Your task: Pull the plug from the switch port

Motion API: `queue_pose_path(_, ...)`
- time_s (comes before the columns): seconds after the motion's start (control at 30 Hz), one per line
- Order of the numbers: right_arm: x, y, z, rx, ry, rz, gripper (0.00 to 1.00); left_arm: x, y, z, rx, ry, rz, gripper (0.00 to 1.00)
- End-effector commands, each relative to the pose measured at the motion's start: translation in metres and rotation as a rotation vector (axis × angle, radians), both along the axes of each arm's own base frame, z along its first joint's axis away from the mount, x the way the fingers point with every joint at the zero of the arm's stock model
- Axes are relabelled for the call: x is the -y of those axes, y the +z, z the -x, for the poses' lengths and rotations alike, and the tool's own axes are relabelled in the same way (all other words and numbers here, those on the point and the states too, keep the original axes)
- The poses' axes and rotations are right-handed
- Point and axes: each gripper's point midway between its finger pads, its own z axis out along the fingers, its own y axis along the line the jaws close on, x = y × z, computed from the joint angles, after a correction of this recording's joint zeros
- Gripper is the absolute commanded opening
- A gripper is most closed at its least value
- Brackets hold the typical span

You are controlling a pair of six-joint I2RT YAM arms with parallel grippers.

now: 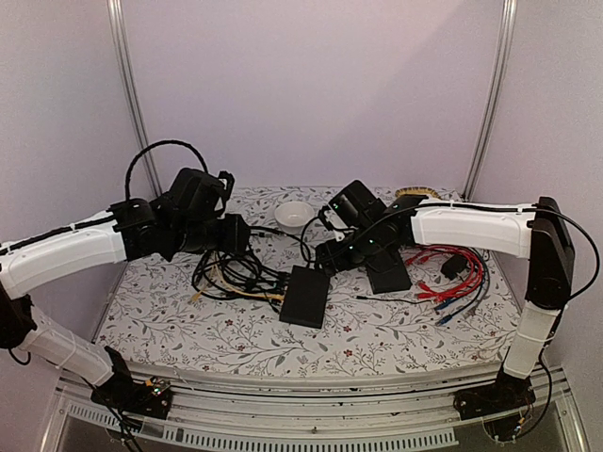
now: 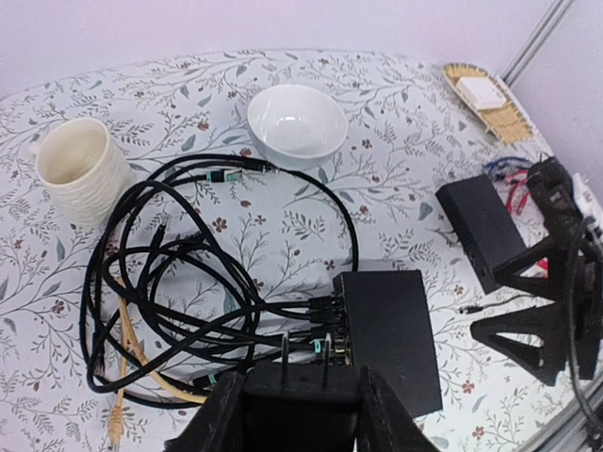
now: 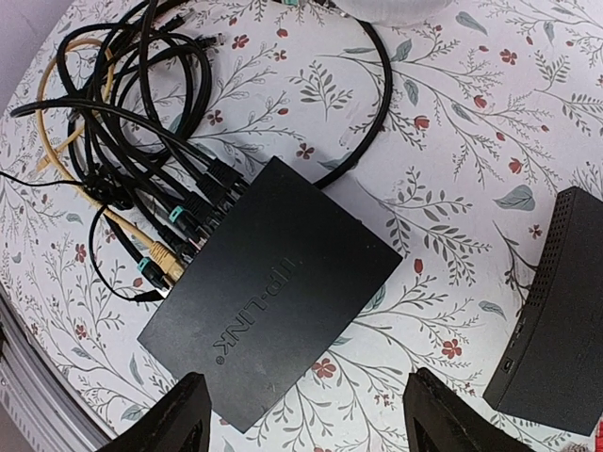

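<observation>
Nothing is being completed yet: some plugs (image 3: 188, 226) are sitting in the switch (image 3: 273, 301), mid-way across the surface (image 1: 377, 331). The right pincer (image 3: 311, 414) is hovering open above it; the left pincer (image 2: 300, 410) is gripping a small black block.

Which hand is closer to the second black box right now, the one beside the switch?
Right. The right hand hovers at the switch's edge, the second black box just beside it. The left hand is across the switch, over the black cables.
</observation>
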Motion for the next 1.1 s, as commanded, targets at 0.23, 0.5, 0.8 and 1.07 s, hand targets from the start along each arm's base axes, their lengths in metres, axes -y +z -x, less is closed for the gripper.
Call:
queue_pose_path(0.23,-0.002,0.018,0.000,0.023,0.010,-0.054,0.73,-0.031,0.101,0.007,0.200,0.126,0.266,0.00)
queue_pose_path(0.5,-0.002,0.018,0.001,0.023,0.018,-0.057,0.73,-0.062,0.136,0.019,0.286,0.218,0.377,0.00)
queue_pose_path(0.8,-0.006,0.016,0.002,0.019,0.039,-0.064,0.73,-0.144,0.114,0.040,0.255,0.572,0.307,0.00)
queue_pose_path(1.07,-0.014,0.011,0.001,0.008,0.068,-0.064,0.73,-0.175,0.052,0.038,0.192,0.720,0.113,0.00)
